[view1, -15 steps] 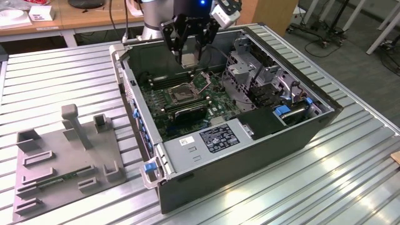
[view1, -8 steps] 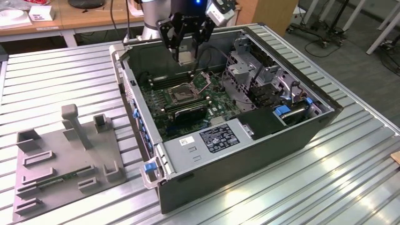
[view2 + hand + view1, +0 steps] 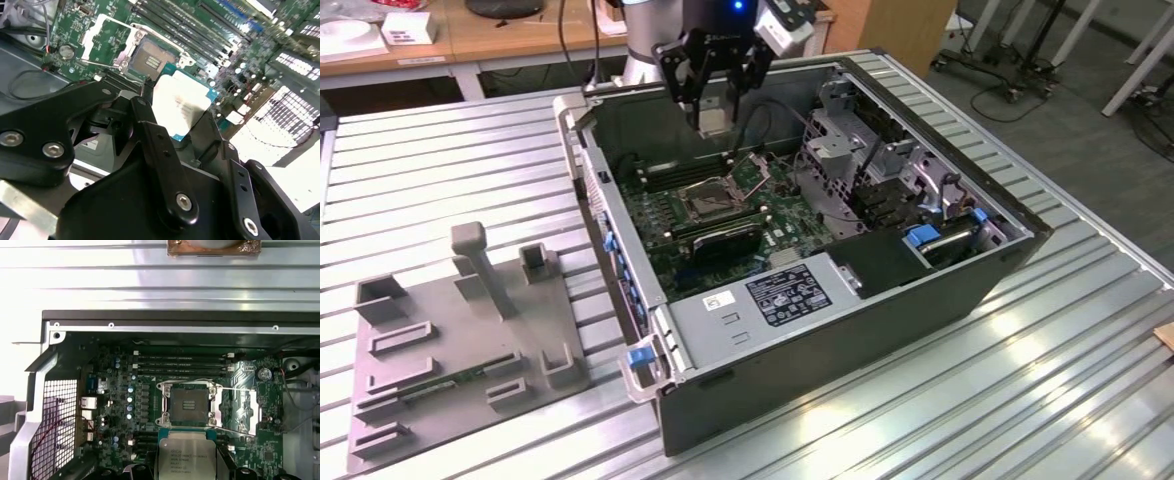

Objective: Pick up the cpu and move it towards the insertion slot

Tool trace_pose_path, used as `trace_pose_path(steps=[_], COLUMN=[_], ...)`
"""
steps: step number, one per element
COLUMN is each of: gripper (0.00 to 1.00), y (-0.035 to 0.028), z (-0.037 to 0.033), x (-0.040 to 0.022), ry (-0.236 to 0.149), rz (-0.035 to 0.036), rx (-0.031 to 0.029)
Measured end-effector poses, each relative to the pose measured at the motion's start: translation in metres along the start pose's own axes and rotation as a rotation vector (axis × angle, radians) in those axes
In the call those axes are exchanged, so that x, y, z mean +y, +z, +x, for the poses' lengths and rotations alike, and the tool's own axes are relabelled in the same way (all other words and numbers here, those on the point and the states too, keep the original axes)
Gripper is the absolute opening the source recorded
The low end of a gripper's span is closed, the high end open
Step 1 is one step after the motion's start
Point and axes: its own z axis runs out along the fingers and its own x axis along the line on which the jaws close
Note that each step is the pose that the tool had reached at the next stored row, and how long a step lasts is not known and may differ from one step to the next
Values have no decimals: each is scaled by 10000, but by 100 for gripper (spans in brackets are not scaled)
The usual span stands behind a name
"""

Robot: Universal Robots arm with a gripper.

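Tool (image 3: 715, 112) grips cpu (image 3: 186, 459) above the case; first wrist view reveals insertion slot (image 3: 189, 405) open.

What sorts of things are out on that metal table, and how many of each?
Open black computer case with green motherboard: 1
Grey plastic tray with rectangular pockets: 1
Small square silvery-topped cpu, held in the black gripper: 1
Copper-coloured block beyond the case: 1
Total: at least 4

The case (image 3: 854, 300) is lying open on the table (image 3: 1067, 400), with the tray (image 3: 454, 350) sitting well apart toward the exterior view's left. The slot (image 3: 704, 200) is lying inside the case on the board (image 3: 781, 215). The gripper (image 3: 715, 118) is holding the cpu (image 3: 712, 122) above the case, near the slot.
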Motion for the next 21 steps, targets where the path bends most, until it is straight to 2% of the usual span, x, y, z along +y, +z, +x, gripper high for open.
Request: trace_pose_path(steps=[4,10,14,17,21], gripper=[54,54,54,54,54], y=[26,28,46,78,84], z=[-35,-40,-70,-74,-75], x=[58,61,62,65,90], ry=[0,0,0,2,1], rz=[-2,-1,-1,0,1], rx=[-1,0,-1,0,0])
